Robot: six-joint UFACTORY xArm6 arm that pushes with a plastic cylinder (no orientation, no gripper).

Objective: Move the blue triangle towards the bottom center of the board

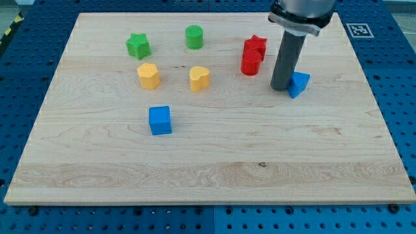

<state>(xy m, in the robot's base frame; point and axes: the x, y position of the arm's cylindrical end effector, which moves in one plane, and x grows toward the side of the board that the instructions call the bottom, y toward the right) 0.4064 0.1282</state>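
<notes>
Wooden surface point(312, 162), pale grain, on a blue perforated base point(396, 78).

Item 1: blue triangle point(299, 84), right of centre in the upper half of the board, well apart from the bottom edge.

Item 2: my tip point(281, 88), lower end of a dark upright rod, touching or just beside the blue triangle's left side; contact cannot be told for certain. No claw is fitted; the arm ends in the rod alone.

Item 3: red star point(257, 45) and red cylinder point(250, 64), touching, left of the rod.

Item 4: green cylinder point(194, 37) and green star point(138, 45), near the view's top.

Item 5: two yellow blocks, one point(148, 75) at left, the other, heart-like point(199, 78), at centre.

Item 6: blue cube point(160, 120), below the yellow pair, well apart from the blue triangle.
</notes>
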